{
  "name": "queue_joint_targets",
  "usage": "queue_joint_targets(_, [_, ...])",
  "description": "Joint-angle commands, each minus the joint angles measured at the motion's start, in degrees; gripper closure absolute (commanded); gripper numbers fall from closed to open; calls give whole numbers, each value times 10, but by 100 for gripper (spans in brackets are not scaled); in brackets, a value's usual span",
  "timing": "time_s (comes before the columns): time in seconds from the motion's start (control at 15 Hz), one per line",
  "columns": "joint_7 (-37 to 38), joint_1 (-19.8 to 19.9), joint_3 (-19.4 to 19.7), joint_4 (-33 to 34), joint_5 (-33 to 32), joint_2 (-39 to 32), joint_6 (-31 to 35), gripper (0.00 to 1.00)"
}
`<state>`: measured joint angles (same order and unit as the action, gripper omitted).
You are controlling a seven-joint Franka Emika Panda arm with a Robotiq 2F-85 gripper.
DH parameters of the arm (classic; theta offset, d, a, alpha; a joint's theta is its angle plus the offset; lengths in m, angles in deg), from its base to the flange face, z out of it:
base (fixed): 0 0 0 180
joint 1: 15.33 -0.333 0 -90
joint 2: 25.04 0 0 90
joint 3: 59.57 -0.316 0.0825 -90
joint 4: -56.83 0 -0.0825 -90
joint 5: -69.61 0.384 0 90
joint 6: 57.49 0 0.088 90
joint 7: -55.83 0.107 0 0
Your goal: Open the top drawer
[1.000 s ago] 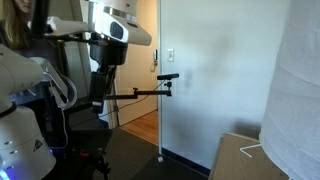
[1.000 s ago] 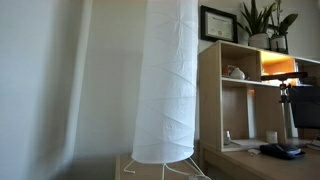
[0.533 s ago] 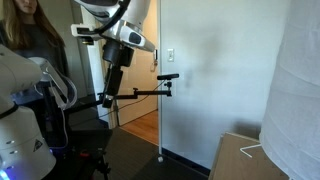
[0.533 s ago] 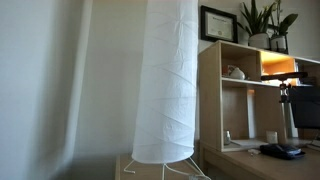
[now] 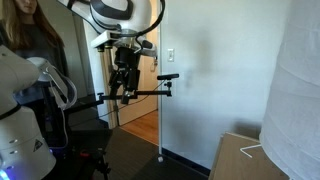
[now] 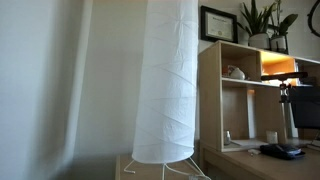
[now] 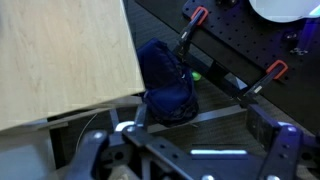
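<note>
White lamp point(image 6: 165, 80), pale wood shelf point(image 6: 210, 100), dark blue backpack point(image 7: 165, 82), red-tipped clamps point(image 7: 192, 28).

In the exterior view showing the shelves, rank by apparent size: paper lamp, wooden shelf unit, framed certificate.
1. paper lamp, though it stands nearest the camera, which inflates it
2. wooden shelf unit, partly cut off by the frame edge
3. framed certificate

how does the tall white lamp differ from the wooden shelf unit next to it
The lamp is a white, round column; the shelf unit is light wood and boxy. The lamp's surface is closed and plain; the shelf unit has open compartments. The lamp runs past the picture's top; the shelf unit's top shows, with a plant above it. Both stand upright.
</note>
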<state>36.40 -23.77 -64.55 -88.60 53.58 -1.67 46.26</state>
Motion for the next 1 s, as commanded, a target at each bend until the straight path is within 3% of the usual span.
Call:
queue_joint_targets(0.0, [-85,-25,13,3,-2,-6,48,0])
queue_joint_targets(0.6, [-384,-60,70,-6,125,2,139,0])
queue_joint_targets(0.67, [-404,-57,69,-2,131,-1,128,0])
queue_joint_targets(0.73, [-365,-42,53,0,116,-5,123,0])
queue_joint_targets(0.93, [-393,-42,54,0,125,-5,123,0])
